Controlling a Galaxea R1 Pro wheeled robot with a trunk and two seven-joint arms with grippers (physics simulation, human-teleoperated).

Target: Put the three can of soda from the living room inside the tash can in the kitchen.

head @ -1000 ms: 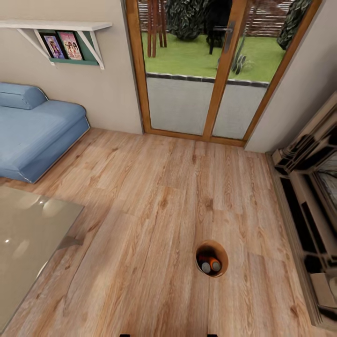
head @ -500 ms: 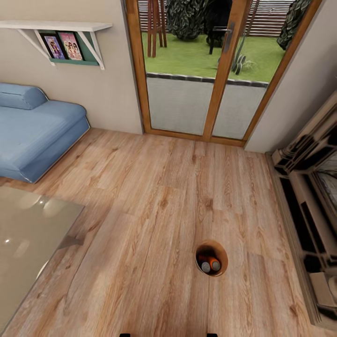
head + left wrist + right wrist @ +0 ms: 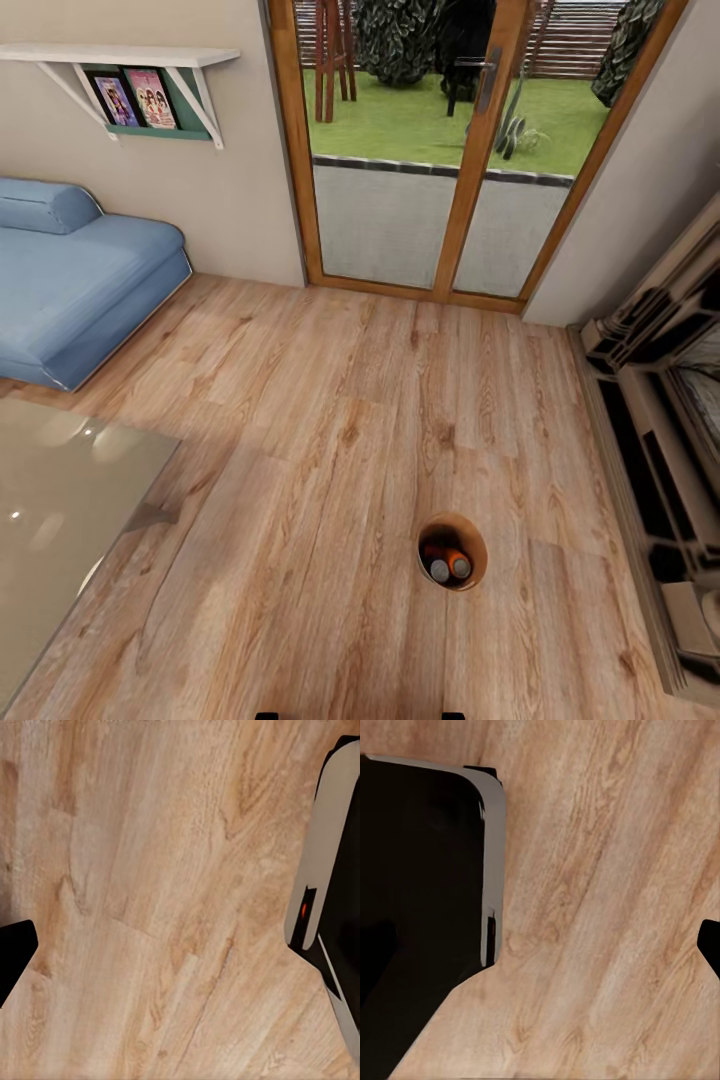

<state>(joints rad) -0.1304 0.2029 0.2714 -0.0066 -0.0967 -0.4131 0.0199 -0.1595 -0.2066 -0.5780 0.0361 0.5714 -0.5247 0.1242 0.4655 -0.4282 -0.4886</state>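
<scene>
— Lower centre of the head view: the tash can (image 3: 452, 525) stands on the plank floor (image 3: 330, 450) with two soda cans (image 3: 447, 564) visible inside; a third cannot be made out.
— Step?
— Probably carrying the bin to the kitchen next. Both grippers look open and empty.
— Room?
— Open floor around; glass table (image 3: 60, 500) lower left, shelving (image 3: 660, 440) right.

Light wood plank floor (image 3: 330, 420) spreads before me. At my twelve o'clock, wood-framed glass doors (image 3: 440, 150) open onto a sunlit lawn. A blue sofa (image 3: 70, 280) sits at ten o'clock under a white wall shelf (image 3: 120, 60); a glass low table (image 3: 60, 500) lies at nine. At three stands what may be a media cabinet (image 3: 660, 420).
</scene>
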